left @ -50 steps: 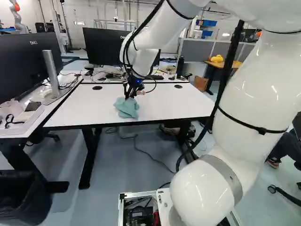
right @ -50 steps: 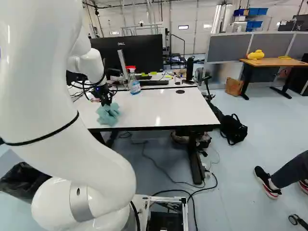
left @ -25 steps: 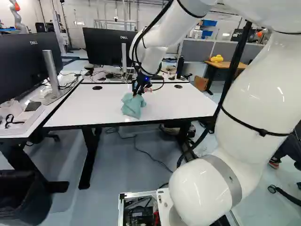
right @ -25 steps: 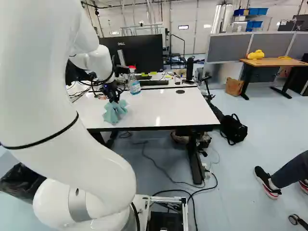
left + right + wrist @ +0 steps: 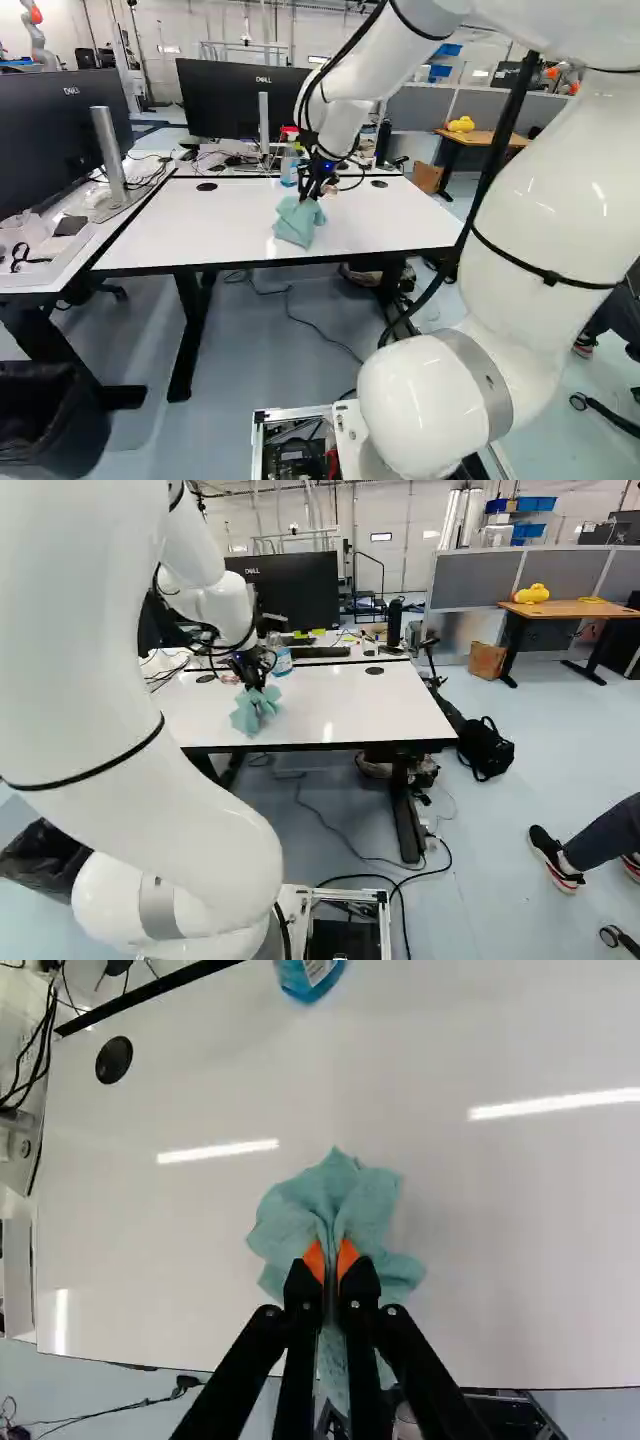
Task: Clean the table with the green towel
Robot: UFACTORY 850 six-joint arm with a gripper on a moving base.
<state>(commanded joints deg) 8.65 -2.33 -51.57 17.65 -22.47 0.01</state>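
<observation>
Gripper (image 5: 309, 198) pinches the green towel (image 5: 335, 1195) between its orange pads (image 5: 347, 1257); all three views show me the grip. Towel location: on the worktop (image 5: 180, 225), closer to the near edge than the far edge. Spray bottle (image 5: 289, 168): near the far edge; red head (image 5: 289, 131) visible in the left base view, hidden by my arm (image 5: 80, 670) in the right base view.

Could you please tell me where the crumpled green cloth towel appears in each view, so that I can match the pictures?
Left base view: the towel is just left of the middle, on the white rectangular table.
Right base view: left of the middle, near the table's front edge.
Wrist view: pinched between the orange pads of the black two-fingered pincer, spreading ahead.
Shared landmark: the clear spray bottle with blue liquid, beyond the towel.
</observation>
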